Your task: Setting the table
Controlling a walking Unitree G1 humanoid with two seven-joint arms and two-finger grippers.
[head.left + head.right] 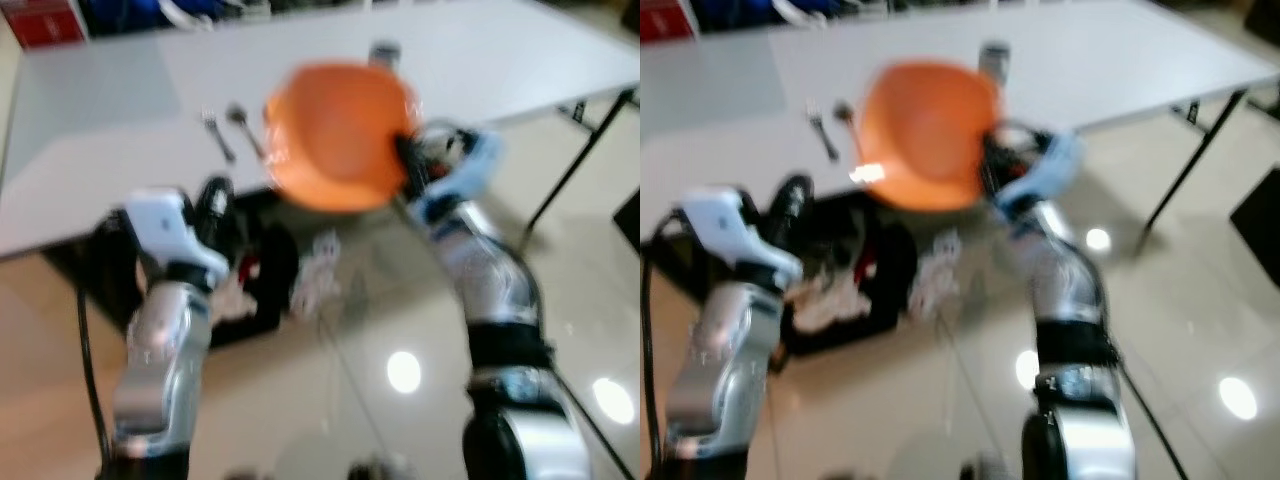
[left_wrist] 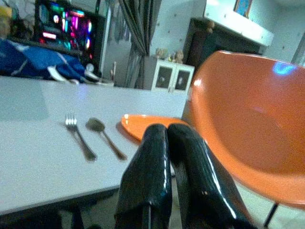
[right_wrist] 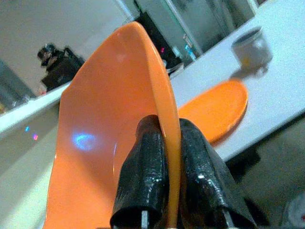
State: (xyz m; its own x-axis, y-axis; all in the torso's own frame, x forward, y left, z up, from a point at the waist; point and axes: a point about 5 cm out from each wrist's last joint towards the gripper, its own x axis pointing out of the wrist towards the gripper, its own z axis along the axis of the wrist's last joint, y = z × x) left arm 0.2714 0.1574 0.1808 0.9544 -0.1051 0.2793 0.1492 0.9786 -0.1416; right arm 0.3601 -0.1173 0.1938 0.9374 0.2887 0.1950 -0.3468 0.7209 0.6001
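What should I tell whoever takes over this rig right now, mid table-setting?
Right pincer: shut on the rim of the orange bowl, held tilted above the near edge of the white table.
Left pincer: shut, holding nothing, raised in front of the table's near edge.
On the table: fork and spoon side by side, an orange plate next to them, a cup farther back.
Done: cutlery, plate and cup are laid out.
Left: probably set the bowl down, likely on or beside the plate, then release. The head views are blurred, so check the position first.
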